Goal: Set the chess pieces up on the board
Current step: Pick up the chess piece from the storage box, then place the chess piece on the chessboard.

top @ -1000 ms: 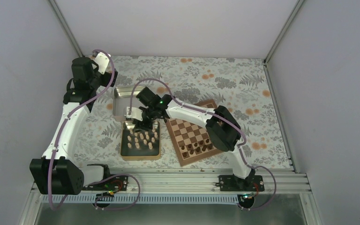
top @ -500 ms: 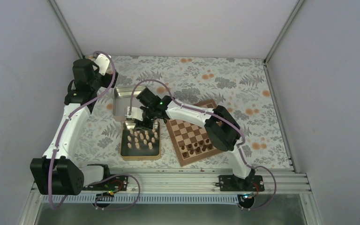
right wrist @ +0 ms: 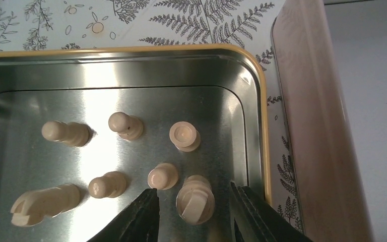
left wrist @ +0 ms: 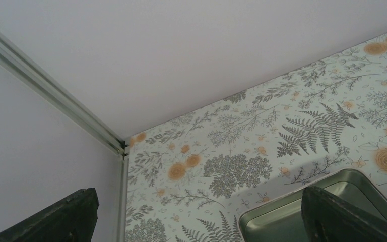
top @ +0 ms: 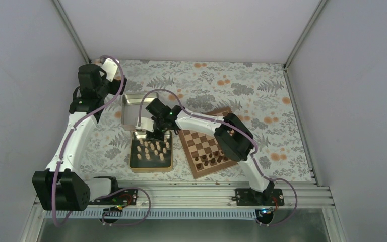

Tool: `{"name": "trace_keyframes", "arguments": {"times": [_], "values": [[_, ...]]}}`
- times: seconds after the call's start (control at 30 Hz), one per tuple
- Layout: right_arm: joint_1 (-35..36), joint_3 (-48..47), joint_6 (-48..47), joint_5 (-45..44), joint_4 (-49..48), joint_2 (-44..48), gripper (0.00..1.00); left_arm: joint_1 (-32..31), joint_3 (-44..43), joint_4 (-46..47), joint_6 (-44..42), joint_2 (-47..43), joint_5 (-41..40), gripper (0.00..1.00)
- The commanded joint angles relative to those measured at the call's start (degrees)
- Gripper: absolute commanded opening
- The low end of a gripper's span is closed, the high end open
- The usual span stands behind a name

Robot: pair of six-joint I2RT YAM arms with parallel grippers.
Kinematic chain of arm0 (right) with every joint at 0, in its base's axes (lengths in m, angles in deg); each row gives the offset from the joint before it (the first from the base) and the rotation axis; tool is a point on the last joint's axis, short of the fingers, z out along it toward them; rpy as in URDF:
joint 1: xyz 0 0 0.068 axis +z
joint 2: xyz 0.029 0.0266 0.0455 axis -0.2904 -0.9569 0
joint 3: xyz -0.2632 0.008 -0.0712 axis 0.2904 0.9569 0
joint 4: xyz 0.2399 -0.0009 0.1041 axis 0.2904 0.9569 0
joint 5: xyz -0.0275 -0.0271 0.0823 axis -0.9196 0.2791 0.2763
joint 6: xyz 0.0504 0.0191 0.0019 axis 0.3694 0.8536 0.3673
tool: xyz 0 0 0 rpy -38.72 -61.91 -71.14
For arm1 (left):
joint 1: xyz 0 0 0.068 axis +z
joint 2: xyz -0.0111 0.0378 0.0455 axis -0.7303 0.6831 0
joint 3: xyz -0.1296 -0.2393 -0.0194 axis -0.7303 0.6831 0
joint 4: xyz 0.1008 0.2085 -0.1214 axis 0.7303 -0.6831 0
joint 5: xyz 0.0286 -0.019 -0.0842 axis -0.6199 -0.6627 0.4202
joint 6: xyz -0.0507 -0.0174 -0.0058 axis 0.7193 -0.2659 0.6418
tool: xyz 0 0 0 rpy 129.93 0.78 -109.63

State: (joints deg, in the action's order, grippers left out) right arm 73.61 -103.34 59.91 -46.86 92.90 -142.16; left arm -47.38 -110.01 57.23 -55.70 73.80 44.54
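Chess pieces (right wrist: 184, 136) in tin (right wrist: 260, 101); right hand (right wrist: 193, 194) fingers spread around one.

Light even, diffuse, from overhead; top view sharp. Right wrist: glare streaks on the metal tin (right wrist: 131, 68) floor (chess pieces (right wrist: 184, 136) throw short soft shadows). Left wrist: tool fingers (left wrist: 347, 217) dark, blurred.

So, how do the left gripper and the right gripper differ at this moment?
The left gripper hangs above the table near the empty tin; the right gripper is down inside the tin of pale chess pieces. The left gripper has nothing between its fingers; the right gripper's fingers flank a slotted pale piece. The left gripper's jaws stand wider apart than the right gripper's. Both are open.
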Motion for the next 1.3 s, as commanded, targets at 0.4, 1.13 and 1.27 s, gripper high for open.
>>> {"name": "trace_keyframes", "arguments": {"times": [0.4,1.13,1.27], "values": [[0.89,-0.49,1.26,-0.84,-0.94,0.32,0.15,0.29,1.40,1.57,0.53,-1.23,0.11,1.00],[-21.62,-3.11,3.65,4.47,10.19,24.12,0.07,0.26,1.27,1.20,1.07,-2.26,0.31,1.00],[-29.83,1.75,2.91,4.22,10.53,28.09,0.06,0.29,1.04,1.47,1.50,-1.65,0.80,1.00]]}}
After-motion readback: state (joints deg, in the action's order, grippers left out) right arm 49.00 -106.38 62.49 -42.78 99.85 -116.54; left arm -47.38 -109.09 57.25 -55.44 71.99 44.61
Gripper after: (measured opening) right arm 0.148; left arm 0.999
